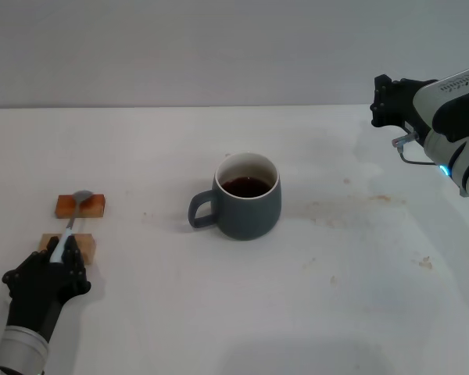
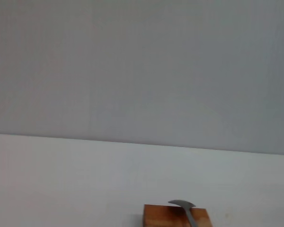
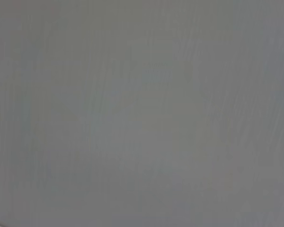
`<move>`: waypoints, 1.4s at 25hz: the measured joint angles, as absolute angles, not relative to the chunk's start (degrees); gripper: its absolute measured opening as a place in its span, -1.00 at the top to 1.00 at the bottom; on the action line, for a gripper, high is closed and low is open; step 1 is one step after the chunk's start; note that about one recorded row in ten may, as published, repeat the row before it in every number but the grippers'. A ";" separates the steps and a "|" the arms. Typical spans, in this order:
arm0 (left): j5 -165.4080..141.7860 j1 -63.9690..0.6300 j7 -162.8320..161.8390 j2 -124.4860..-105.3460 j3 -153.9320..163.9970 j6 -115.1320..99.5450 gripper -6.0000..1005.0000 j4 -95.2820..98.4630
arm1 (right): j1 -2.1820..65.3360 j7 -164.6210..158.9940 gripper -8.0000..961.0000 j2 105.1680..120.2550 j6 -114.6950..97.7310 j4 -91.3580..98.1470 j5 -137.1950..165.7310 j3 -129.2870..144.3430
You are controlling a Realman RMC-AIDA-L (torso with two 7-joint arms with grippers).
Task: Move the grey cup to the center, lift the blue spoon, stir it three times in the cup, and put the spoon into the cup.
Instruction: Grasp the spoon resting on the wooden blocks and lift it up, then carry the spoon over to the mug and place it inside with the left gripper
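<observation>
Two small wooden blocks (image 1: 80, 205) sit at the left of the white counter (image 1: 219, 312); brownish stains (image 1: 359, 203) mark its right side.

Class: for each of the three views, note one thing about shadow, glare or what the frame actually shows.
Head view: soft even light, a faint shadow beside the cup, no glare. Left wrist view: mostly blank wall, the spoon cut by the frame's edge. Right wrist view: featureless grey, nothing to judge focus by.

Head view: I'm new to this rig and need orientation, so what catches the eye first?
The grey cup stands mid-table with dark liquid inside, handle toward the robot's left. At the near left, the blue spoon bridges two wooden blocks, with the left gripper at its handle end. The right gripper hangs raised at the far right.
</observation>
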State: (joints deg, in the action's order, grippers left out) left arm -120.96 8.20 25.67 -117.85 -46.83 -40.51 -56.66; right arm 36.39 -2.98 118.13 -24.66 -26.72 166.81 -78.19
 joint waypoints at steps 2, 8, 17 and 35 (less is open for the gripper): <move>-121.34 9.05 25.68 -117.38 -47.27 -38.42 0.63 -58.93 | 36.39 -2.98 0.99 118.13 -24.66 -26.71 166.81 -78.22; -121.39 9.75 26.28 -116.81 -47.85 -37.20 0.63 -60.51 | 36.39 -2.98 0.99 118.20 -24.61 -26.62 166.86 -78.83; -121.45 10.58 28.19 -116.71 -47.93 -37.01 0.63 -62.49 | 36.30 -2.98 0.99 118.21 -24.00 -26.67 167.01 -78.90; -121.50 17.36 36.81 -113.89 -62.15 -5.64 0.63 -89.61 | 36.36 -2.99 0.98 118.21 -23.98 -26.37 167.02 -78.92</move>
State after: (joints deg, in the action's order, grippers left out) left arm -121.50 17.36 36.81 -113.89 -62.15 -5.64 -89.61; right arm 36.36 -2.99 118.21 -23.98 -26.37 167.02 -78.92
